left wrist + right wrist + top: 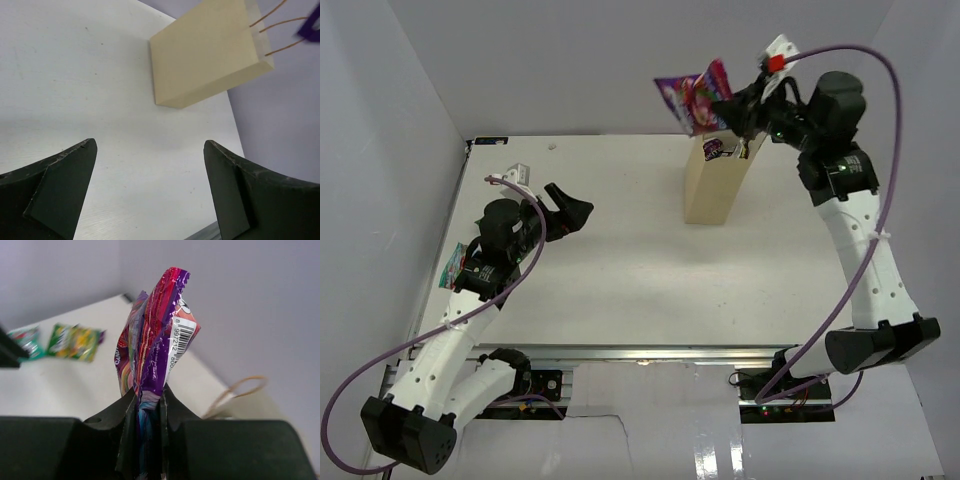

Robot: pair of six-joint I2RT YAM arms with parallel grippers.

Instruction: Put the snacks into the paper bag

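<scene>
One snack is in transit: the right gripper (149,401) is clamped tight on the lower edge of a pink and purple multicolour glossy candy packet (152,340), which stands upright out of the jaws. In the top view this packet is held in the air close above the mouth of the tall tan kraft paper bag (715,190) and is not yet inside it. The bag stands upright on the white desk (620,270) at far right. A dark purple patch (713,150) shows inside the mouth and is judged to be a packet already deposited. At least two packets lie on the desk at the left side: a teal-white packet (26,340) and a yellow-green packet (75,342), just beside each other. The left gripper (149,145) is spread wide and holds nothing, hovering over the desk well apart from the bag. Task status is judged partway: the held packet has to be lowered and released, then the left-side packets collected.
</scene>
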